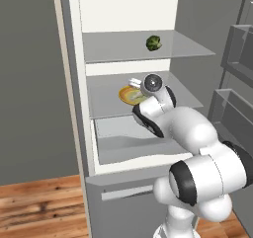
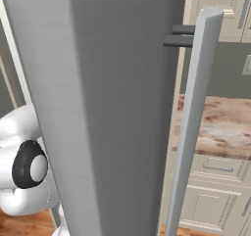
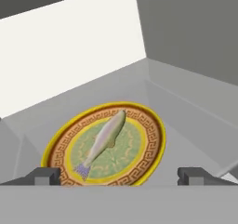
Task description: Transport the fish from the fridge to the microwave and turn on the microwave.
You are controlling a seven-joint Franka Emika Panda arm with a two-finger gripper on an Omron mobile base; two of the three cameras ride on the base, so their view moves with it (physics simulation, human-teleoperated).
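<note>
The fridge [image 1: 74, 84] stands open, and my arm reaches onto its middle shelf. In the hand view the fish [image 3: 107, 137], small, pale and slender, lies diagonally on a yellow-orange patterned plate [image 3: 155, 139] on that grey shelf. My gripper [image 3: 119, 175] is open, with its two dark fingertips [image 3: 46, 175] spread wide just short of the plate's near rim and nothing between them. From the left base view the plate [image 1: 126, 97] peeks out to the left of my wrist, with part of the fish showing. The microwave is out of view.
A green broccoli-like vegetable [image 1: 153, 43] sits on the shelf above. A clear drawer [image 1: 118, 133] lies below the plate's shelf, and door bins [image 1: 237, 54] are at the right. The fridge door's outer face [image 2: 108, 107] and handle [image 2: 193, 122] block the right base view; a counter [image 2: 220, 122] lies beyond.
</note>
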